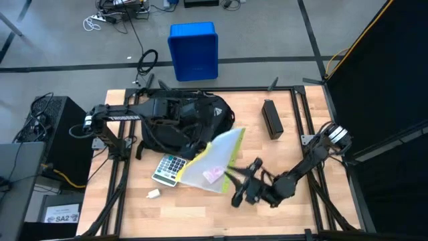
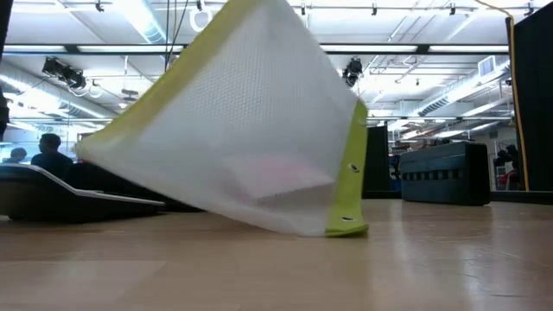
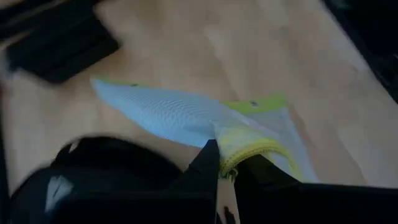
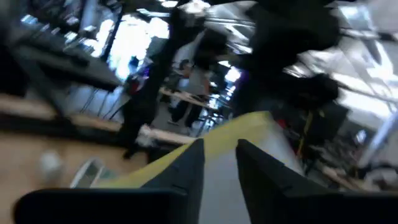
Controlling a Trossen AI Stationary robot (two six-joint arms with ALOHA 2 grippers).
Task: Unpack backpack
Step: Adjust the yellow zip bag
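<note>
Left gripper [image 3: 227, 165] is clamped shut on the yellow-bound edge of a mesh pouch [image 3: 174, 115], holding it tilted up off the table. The backpack [image 3: 93, 168] lies directly beside and behind this gripper, black, slumped, its mouth towards the pouch. On the pouch's far side from the left gripper, the right gripper [image 1: 235, 179] sits at the pouch's lower edge. Its own wrist view shows the fingers [image 4: 186, 168] standing slightly apart, the yellow edge just beyond them, so it appears not to be clamping.

Further out from the left gripper, a calculator [image 1: 168, 169] rests on the table against the pouch's lower corner, and a small white item [image 1: 154, 194] lies beyond that. A black box [image 1: 271, 118] lies well apart, on the right arm's side.

Assessment: the pouch is out of the backpack and being laid down. The next move calls for lowering it flat, releasing it, then returning to the backpack's opening for whatever remains inside, which cannot be seen.
</note>
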